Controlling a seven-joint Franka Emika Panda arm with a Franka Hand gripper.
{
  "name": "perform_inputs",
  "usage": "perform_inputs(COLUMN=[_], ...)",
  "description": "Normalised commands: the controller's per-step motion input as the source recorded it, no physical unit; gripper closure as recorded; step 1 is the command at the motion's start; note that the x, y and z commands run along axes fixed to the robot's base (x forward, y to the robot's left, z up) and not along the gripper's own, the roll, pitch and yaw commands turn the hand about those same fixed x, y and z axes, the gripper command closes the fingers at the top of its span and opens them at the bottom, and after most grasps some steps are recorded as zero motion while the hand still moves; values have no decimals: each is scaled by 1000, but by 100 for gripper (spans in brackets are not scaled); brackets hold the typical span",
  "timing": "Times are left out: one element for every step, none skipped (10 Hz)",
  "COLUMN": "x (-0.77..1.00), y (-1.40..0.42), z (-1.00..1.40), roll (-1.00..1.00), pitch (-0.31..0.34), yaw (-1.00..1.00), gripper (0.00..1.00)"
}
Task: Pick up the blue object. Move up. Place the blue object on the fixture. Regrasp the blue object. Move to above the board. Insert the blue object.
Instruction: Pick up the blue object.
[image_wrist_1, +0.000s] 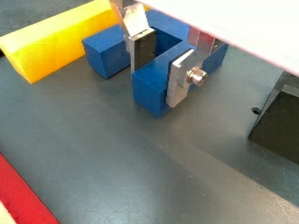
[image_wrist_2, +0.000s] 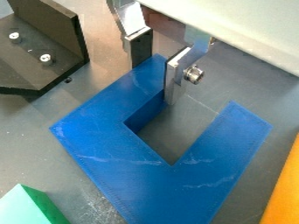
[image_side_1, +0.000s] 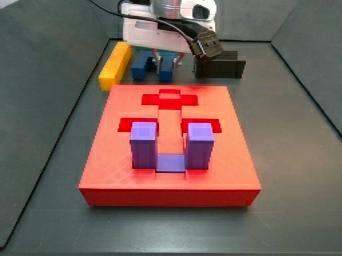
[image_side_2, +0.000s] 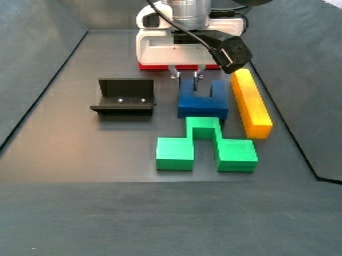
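Matte grey floor, claw (image_wrist_2: 160, 58) astride blue object (image_wrist_2: 152, 153)

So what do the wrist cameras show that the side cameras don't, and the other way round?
Only the wrist views: the fingers close up, either side of one prong of the blue object; contact is unclear. Only a side view: the board with its cutouts and a purple block seated in it. Both: the gripper low over the blue object, the yellow block and the fixture.

floor (image_side_2: 80, 150): dark grey, matte | walls (image_side_1: 54, 70): dark, low, angled | light: even
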Motion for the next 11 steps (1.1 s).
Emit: perform_inputs(x=[0, 0, 0, 0, 0, 0, 0, 0, 0, 0, 0], y=[0, 0, 0, 0, 0, 0, 0, 0, 0, 0, 0], z=[0, 0, 0, 0, 0, 0, 0, 0, 0, 0, 0], roll=[0, 0, 0, 0, 0, 0, 0, 0, 0, 0, 0], pitch=[0, 0, 0, 0, 0, 0, 0, 0, 0, 0, 0], yaw=[0, 0, 0, 0, 0, 0, 0, 0, 0, 0, 0], gripper=[100, 100, 100, 100, 100, 100, 100, 100, 100, 100, 100])
